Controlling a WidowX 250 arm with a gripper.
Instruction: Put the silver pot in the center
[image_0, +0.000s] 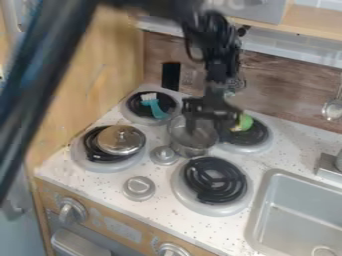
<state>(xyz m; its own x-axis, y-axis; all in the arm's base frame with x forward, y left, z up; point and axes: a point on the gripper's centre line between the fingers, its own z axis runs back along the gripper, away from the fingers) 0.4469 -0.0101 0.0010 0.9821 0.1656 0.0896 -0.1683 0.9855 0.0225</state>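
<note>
One pincer (208, 116) hangs over the silver pot (192, 141), its lower part overlapping the pot's mouth. Whether it is released or clenched on the pot cannot be told from this angle.

The pot is upright, with four burners (215, 180) ranged about it on the surface (100, 182). If "center" means the space among the burners, the placement is judged nearly or wholly achieved. Full contact beneath the pot cannot be verified, as its base may be resting or slightly raised.

Just beside the pot, on its near left, is a small round metal piece (163, 155); a second metal piece (139, 188) is farther from the pot, toward the stove's front. To the pot's left, a silver lid (121, 140) sits on a burner. Beyond the pot, a teal brush (155, 107) lies at upper left and a green item (244, 123) at upper right.

Outstanding, as judged: confirm the pot is seated level, let go if it is held, and raise the pincer clear without dragging the rim.
</note>
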